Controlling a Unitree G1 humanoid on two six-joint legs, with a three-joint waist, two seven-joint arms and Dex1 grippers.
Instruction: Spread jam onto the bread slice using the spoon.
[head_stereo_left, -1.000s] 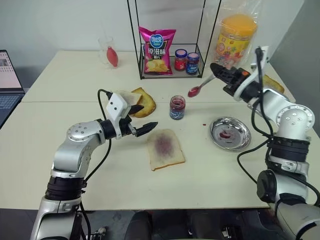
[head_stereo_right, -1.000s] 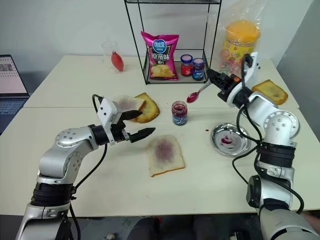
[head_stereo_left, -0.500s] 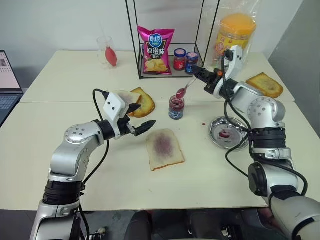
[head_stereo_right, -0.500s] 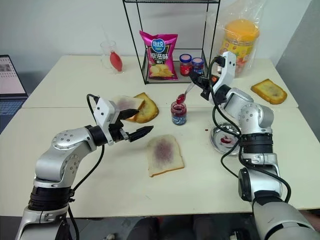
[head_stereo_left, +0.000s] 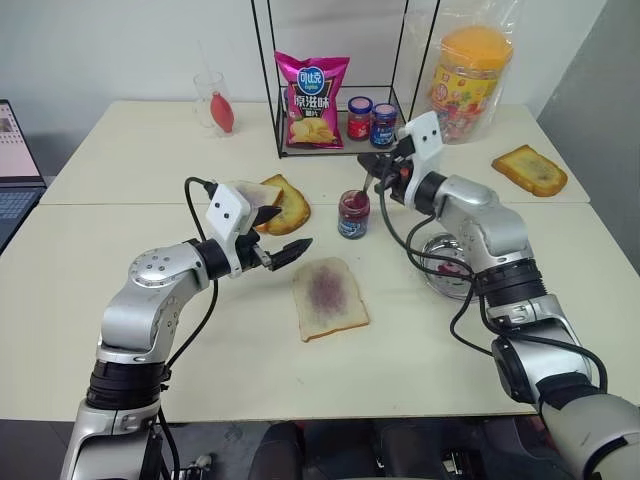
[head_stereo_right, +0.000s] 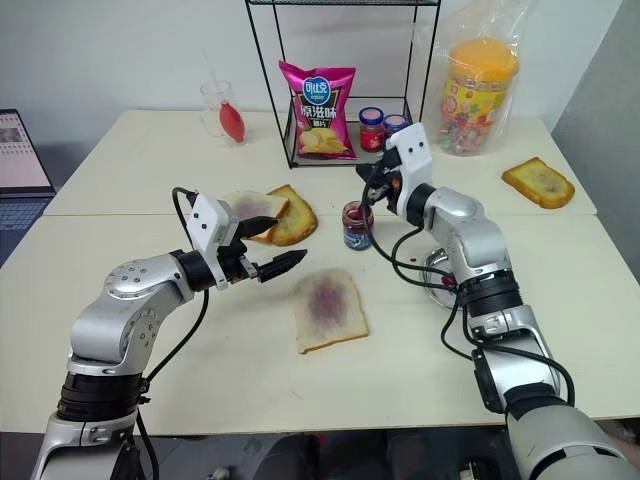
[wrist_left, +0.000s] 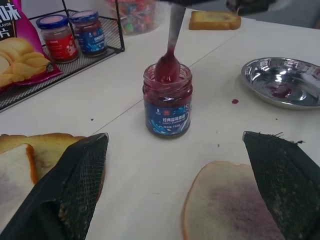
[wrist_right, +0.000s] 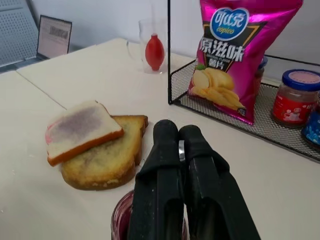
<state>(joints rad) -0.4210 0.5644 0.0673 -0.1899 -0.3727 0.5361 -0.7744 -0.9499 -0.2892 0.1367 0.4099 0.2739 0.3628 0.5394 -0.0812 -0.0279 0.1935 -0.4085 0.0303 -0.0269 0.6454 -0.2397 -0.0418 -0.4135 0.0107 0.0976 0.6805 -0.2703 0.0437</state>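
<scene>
The right gripper (head_stereo_left: 372, 165), clamped on the slim silver metal spoon (wrist_left: 171, 45), holds it upright, bowl dipped into dark red jam (wrist_left: 167, 82). The pale squarish bread slice (head_stereo_left: 330, 296) lies on the desk nearer the robot, beside the wide-open left gripper (head_stereo_left: 285, 244).

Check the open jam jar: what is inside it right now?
The open jar holds dark red jam, with the spoon bowl at its mouth, held by the right gripper. How deep the tip sits is hidden.

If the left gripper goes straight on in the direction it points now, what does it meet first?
Probably the open jam jar: the left gripper is open, and the left wrist view has the jar centred ahead between its fingers. The bread slice lies lower, likely passed over.
</scene>
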